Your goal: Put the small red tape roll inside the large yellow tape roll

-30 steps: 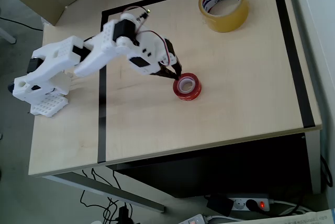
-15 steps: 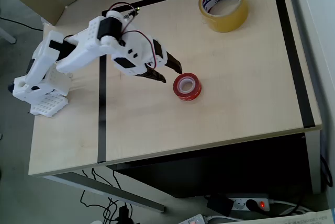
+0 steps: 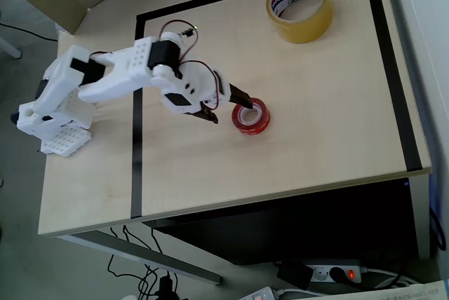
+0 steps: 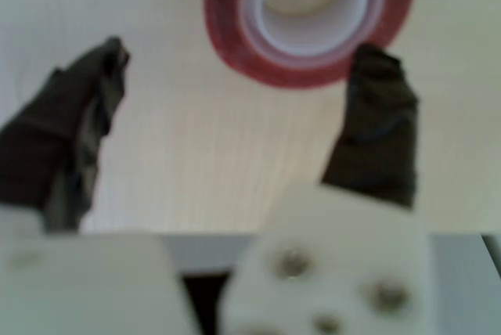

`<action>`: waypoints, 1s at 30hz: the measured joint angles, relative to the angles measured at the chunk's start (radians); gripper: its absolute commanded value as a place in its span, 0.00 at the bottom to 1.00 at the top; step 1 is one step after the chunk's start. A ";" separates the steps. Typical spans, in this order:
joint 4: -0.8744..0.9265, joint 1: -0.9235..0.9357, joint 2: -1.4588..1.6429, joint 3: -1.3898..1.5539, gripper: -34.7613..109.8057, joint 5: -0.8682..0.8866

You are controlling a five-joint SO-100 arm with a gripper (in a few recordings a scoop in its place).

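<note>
The small red tape roll (image 3: pixel 252 116) lies flat on the light wooden table (image 3: pixel 316 139), its white core up. My gripper (image 3: pixel 226 106) is open just left of it in the overhead view, with one black finger at the roll's upper-left rim. In the wrist view the red roll (image 4: pixel 309 14) sits at the top edge, ahead of my gripper (image 4: pixel 243 53) and off to the right. The right fingertip (image 4: pixel 374 69) meets the roll's near rim, and nothing lies between the fingers. The large yellow tape roll (image 3: pixel 299 7) stands at the table's far right corner, well away from the gripper.
Black tape lines (image 3: pixel 137 146) frame the work area on the table. The arm's white base (image 3: pixel 52 114) sits at the left edge. The table's front edge (image 3: pixel 231 205) drops to a dark space with cables and a power strip (image 3: pixel 337 272) on the floor.
The gripper drew back left from the red roll half a second ago and has since come forward to it again, jaws open. Neither roll has shifted.
</note>
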 measured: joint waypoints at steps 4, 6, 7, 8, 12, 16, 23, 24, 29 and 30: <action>-0.003 0.012 -0.080 -0.046 0.45 0.000; -0.005 0.012 -0.124 -0.067 0.43 0.000; -0.005 0.009 -0.143 -0.080 0.40 0.000; -0.005 0.009 -0.160 -0.094 0.34 0.000; -0.008 0.009 -0.192 -0.152 0.24 0.000; -0.006 0.005 -0.202 -0.172 0.24 0.002; -0.002 0.005 -0.227 -0.387 0.24 -0.006; -0.012 -0.002 -0.227 -0.426 0.24 -0.006; -0.107 -0.077 -0.161 -0.491 0.24 0.023; -0.138 -0.095 -0.149 -0.495 0.24 0.037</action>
